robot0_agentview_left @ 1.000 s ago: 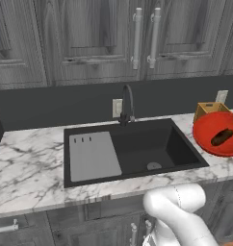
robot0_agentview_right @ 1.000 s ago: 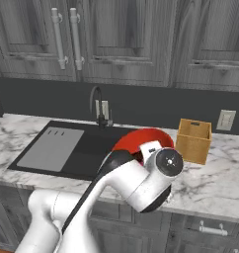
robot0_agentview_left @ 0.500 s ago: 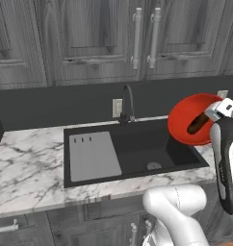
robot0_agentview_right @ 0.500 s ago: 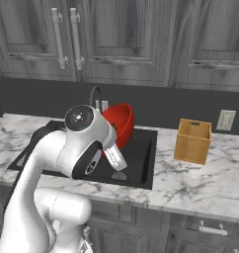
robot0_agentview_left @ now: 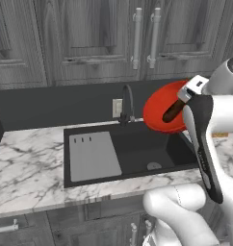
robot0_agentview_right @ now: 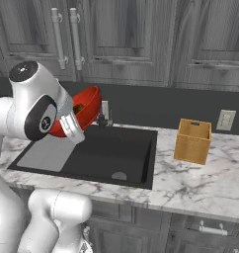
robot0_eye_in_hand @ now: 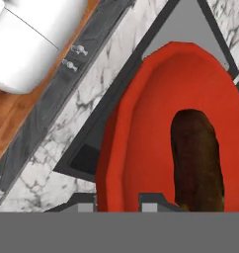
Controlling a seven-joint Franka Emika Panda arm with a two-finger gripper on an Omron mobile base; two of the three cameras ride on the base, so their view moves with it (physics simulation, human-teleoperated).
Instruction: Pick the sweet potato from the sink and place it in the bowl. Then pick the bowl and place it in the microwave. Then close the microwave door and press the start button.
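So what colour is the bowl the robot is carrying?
The bowl is glossy red. The hand view shows it best, with the dark brown sweet potato inside.

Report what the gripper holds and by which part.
The gripper holds the red bowl by its rim, sweet potato inside.

Dark grey wood-grain upper cabinets (robot0_agentview_left: 89, 38) with long metal bar handles (robot0_agentview_right: 56, 37) run along the top of the wall, above a plain dark backsplash (robot0_agentview_right: 156, 101) that carries a pale outlet plate (robot0_agentview_right: 223, 120). Below lies a white marble counter with grey veining (robot0_agentview_left: 27, 168) (a tan square wooden box (robot0_agentview_right: 192, 141) stands on its right stretch), with matching grey lower cabinets (robot0_agentview_right: 156, 232) under it. In the hand view a strip of orange-brown wood floor (robot0_eye_in_hand: 13, 123) shows.
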